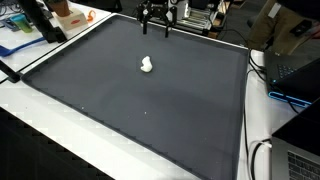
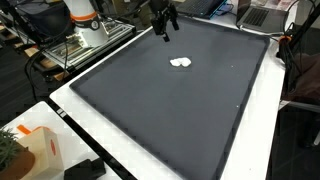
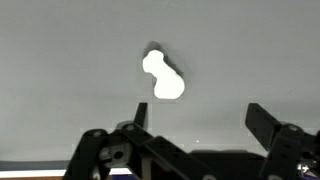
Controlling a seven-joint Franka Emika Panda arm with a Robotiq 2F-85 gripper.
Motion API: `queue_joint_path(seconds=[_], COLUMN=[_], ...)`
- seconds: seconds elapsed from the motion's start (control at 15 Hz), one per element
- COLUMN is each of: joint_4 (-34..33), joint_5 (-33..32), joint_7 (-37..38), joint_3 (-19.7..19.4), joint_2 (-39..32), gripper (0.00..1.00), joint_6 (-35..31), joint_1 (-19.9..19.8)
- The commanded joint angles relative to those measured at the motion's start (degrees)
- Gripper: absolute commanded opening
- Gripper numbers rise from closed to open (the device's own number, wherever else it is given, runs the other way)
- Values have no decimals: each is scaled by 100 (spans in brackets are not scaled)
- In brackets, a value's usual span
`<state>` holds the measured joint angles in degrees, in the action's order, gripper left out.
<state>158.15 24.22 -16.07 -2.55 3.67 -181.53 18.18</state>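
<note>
1. jaws spread wide, gripping nothing. they hang above the dark mat (image 1: pixel 150 110), near its edge on the robot's side.
2. small white lump (image 3: pixel 163 78) lies on the mat, a little inward of that edge, apart from the jaws.
3. wrist view shows it near the centre of the picture. to my eye a clean pick wants the jaws centred over it, straddling its narrow waist, then a straight drop to the mat.
</note>
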Motion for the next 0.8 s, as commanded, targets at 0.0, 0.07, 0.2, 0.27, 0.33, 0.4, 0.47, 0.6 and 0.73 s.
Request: queue_joint_path(seconds=[0.0,0.07,0.2,0.27,0.33,0.4,0.47,0.6,0.73], joint_4=[-21,-32,-37,-37,-38,-60,-77,-91,-110], joint_5=[939,531,742,761,763,861,895,889,883], joint_7=[-595,-276,-416,-435,-442,-433,-439,-460,-502], joint_3=[-107,-2,-10,-21,-36,-42,-47,-54,-79], joint_2=[-80,-22,-34,-35,-36,-35,-25,-67,-145], gripper=[100,100,100,100,100,100,100,100,100], joint_6=[-186,-62,-87,-90,-90,-161,-157,-294,-377], joint_1=[490,313,395,395,395,448,469,466,475])
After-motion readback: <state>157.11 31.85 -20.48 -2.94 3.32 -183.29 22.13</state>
